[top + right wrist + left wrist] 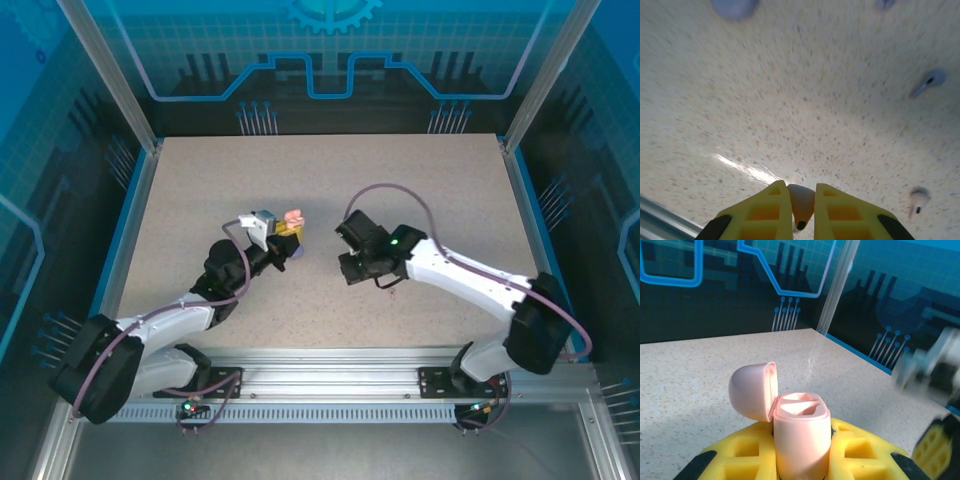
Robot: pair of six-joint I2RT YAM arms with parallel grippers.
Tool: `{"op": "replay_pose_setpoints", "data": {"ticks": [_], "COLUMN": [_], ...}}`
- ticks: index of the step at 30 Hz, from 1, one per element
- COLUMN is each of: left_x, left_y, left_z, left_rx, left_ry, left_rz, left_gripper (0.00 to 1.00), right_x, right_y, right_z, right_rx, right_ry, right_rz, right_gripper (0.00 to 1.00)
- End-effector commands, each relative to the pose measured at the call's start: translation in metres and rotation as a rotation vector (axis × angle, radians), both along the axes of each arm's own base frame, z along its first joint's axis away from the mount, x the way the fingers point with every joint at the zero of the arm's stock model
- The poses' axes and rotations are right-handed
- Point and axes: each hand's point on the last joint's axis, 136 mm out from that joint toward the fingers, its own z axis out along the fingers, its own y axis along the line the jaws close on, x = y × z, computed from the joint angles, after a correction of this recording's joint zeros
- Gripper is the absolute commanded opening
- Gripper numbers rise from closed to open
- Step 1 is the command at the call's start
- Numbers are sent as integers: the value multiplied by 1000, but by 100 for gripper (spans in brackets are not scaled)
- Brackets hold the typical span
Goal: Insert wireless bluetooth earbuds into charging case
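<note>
Speckled beige table [330,180] under blue-lit enclosure walls: your right gripper [802,192] is pinched nearly shut on a pink bud [801,200]. The bud's body sits between the yellow fingers [765,210]. Its dark-tipped end seems to point back toward the wrist, so its long axis runs roughly along the fingers. Your left gripper [802,455] is clamped on the pink case [801,432], which it holds upright off the table. The lid [752,390] is hinged open to one side and the sockets face up; both look empty. Seen from overhead, the case lies to the left of the right gripper and slightly farther from the bases, with a short stretch of bare table between them. Your right arm carries the bud, and your left arm simply presents the target. The coming move appears to depend on that leftward crossing. It also likely needs the bud turned so its stem goes down into an open socket rather than arriving sideways. Loose on the table in the right wrist view are a lavender bud [927,82] and a pale bud [917,197], well apart from each other. A lavender case [735,6] sits blurred at that view's far edge.
</note>
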Motion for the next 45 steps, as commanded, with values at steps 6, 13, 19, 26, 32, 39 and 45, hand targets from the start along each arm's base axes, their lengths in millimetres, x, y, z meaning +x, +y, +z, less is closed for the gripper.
{"op": "replay_pose_setpoints", "data": {"ticks": [6, 13, 19, 26, 32, 39, 45], "left_x": [-16, -30, -35, -35, -24, -16, -9], "left_y": [-35, -61, -74, -79, -82, -85, -87], "left_z": [33, 73, 114, 136, 150, 152, 134], "left_rx": [10, 72, 80, 98, 126, 143, 164], "left_ry": [-143, -364, -550, -644, -678, -664, -623], "left_rz": [-191, -238, -184, -146, -111, -95, -95], "left_gripper": [0, 0, 0, 0, 0, 0, 0], "right_x": [36, 42, 32, 15, 8, 13, 21], "right_y": [1, 16, 18, 9, 8, 12, 15], "right_z": [150, 229, 273, 299, 300, 285, 265], "right_rx": [282, 452, 554, 619, 629, 595, 563], "right_ry": [-364, -555, -655, -760, -778, -763, -738], "right_rz": [35, 114, 158, 199, 225, 237, 231], "right_gripper": [14, 14, 14, 15, 15, 14, 14]}}
